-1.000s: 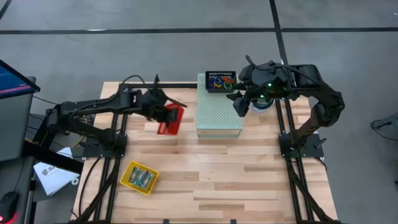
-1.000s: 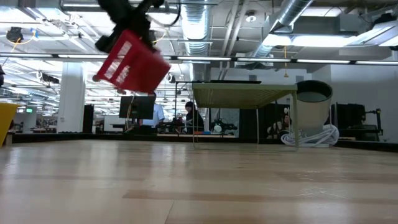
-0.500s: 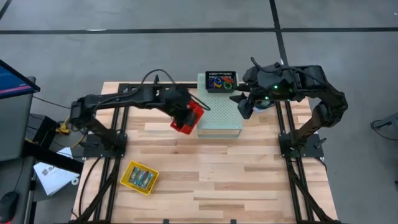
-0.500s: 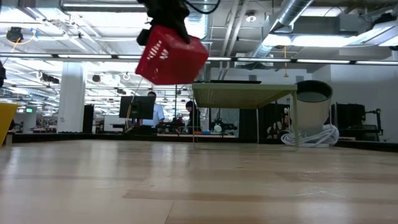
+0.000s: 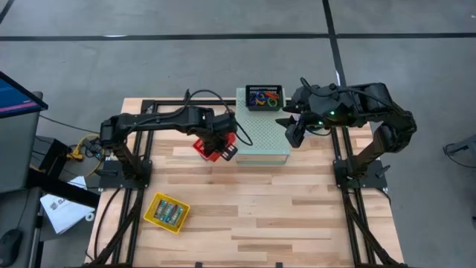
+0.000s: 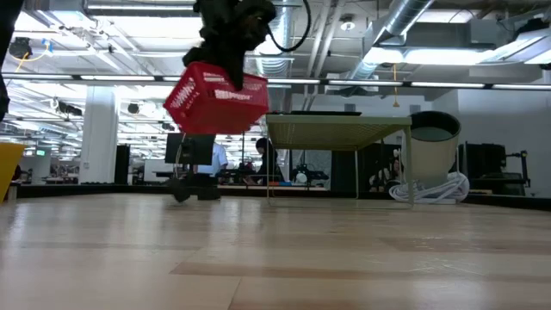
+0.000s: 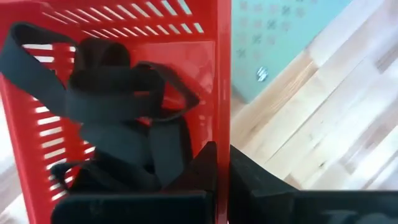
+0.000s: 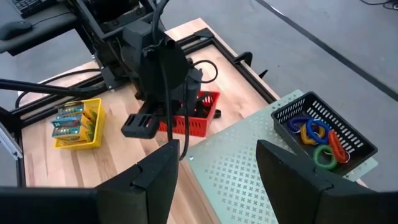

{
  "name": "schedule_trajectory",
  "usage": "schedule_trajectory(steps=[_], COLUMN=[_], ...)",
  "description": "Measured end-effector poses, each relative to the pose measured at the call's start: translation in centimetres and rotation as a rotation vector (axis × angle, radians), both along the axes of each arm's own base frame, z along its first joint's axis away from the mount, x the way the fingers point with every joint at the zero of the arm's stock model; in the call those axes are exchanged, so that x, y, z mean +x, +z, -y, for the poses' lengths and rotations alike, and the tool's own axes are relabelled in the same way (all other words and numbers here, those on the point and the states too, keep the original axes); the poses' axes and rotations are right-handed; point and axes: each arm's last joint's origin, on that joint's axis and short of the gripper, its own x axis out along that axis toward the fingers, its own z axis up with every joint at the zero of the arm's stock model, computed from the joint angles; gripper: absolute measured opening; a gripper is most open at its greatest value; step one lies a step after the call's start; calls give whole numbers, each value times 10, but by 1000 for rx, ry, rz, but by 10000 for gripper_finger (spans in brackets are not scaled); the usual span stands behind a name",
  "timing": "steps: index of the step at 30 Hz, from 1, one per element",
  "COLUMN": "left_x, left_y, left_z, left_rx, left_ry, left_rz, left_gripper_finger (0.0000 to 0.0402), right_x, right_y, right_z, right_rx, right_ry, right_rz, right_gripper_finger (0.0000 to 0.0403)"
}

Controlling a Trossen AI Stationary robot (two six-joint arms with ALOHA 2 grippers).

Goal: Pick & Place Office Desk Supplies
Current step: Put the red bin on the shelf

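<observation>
Spanning pale wood planks, table (image 5: pixel 260 208), left fingers (image 7: pixel 208 165) clamping red basket (image 5: pixel 213 145), right fingers (image 8: pixel 155 171) wide.

Bright, even overhead light — soft shadows, slight blur

My overhead camera looks straight down on the whole table (image 5: pixel 245 216). My low one sits at tabletop height, facing the room. The left wrist camera is tight on the red basket (image 7: pixel 124 93); the right wrist camera shares that basket from farther off.
</observation>
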Motion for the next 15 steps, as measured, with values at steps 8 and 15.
schedule_trajectory(steps=[8,15], left_x=[-15,-33], left_y=[4,-8], left_z=[-1,-29], left_rx=[32,36], left_ry=[26,142], left_rz=[-89,-229], left_gripper_finger=[0,0], right_x=[1,1], right_y=[1,1], right_z=[0,-1], right_rx=[-4,-11], right_ry=[-3,-10], right_rz=[14,19], right_gripper_finger=[210,210])
